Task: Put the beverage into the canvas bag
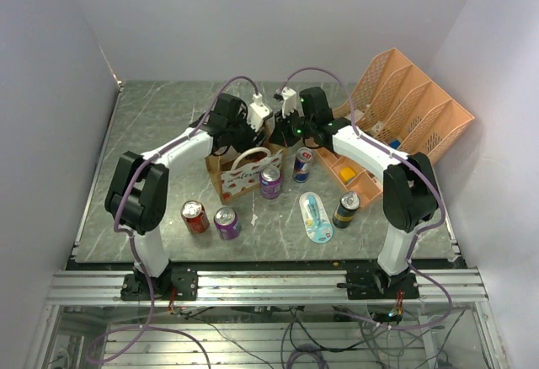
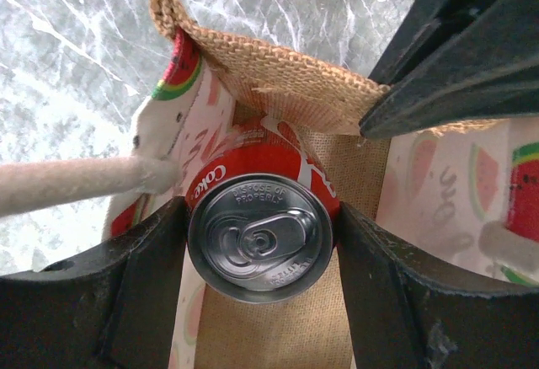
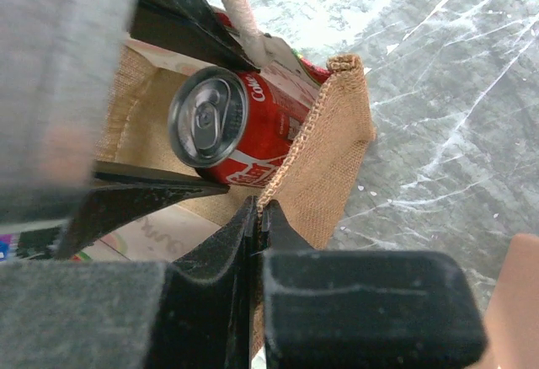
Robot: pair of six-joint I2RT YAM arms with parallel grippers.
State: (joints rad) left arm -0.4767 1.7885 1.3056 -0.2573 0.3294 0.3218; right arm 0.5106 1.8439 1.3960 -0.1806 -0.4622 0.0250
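Note:
The canvas bag (image 1: 242,173) stands open mid-table, tan with watermelon prints and white handles. My left gripper (image 2: 261,247) is shut on a red Coke can (image 2: 261,230), tilted and held inside the bag's mouth (image 2: 286,82). My right gripper (image 3: 259,213) is shut on the rim of the bag's side wall (image 3: 324,125) and holds it out. The can (image 3: 223,129) also shows in the right wrist view, between the left fingers (image 3: 143,188). In the top view both grippers, left (image 1: 253,137) and right (image 1: 282,133), meet over the bag, and the can is hidden.
Loose cans stand near the bag: red (image 1: 194,216), purple (image 1: 226,222), purple (image 1: 270,181), Red Bull (image 1: 302,164), black-and-yellow (image 1: 346,209). A flat white-and-blue packet (image 1: 317,216) lies in front. An orange mesh organizer (image 1: 404,112) fills the right rear.

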